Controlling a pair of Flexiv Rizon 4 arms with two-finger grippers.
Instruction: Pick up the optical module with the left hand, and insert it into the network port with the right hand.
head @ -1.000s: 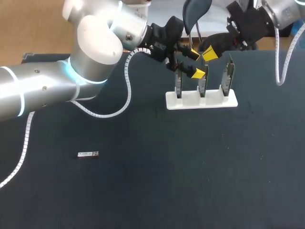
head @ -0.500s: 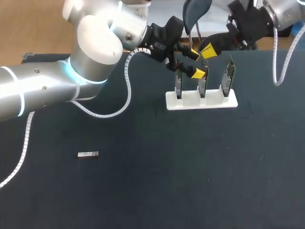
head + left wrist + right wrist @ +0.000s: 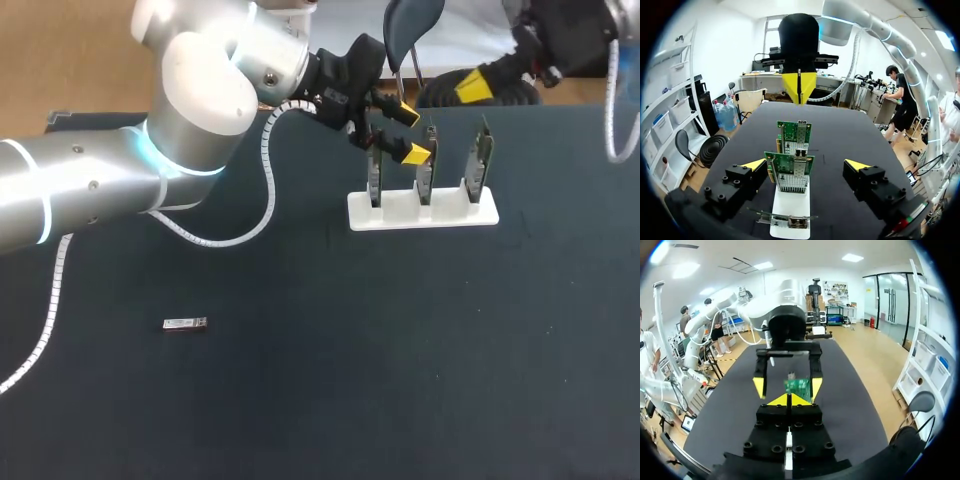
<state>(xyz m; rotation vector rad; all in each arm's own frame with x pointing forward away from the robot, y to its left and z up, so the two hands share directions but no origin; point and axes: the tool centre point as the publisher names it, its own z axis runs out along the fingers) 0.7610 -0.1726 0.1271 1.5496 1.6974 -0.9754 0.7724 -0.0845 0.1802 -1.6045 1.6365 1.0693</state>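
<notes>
While my left gripper (image 3: 410,132) hangs open by the network cards (image 3: 425,165), the optical module (image 3: 185,323) lies far off toward me, pointing left-to-right. My right gripper (image 3: 473,85) is closed, empty.

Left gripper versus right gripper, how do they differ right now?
The left gripper is open, its fingers spread wide; the right gripper is shut, its yellow tips pressed together. The left gripper hangs close over the network cards in the white stand; the right gripper sits farther back, clear of them. Both have yellow tips, and neither holds the optical module, which lies on the table.
</notes>
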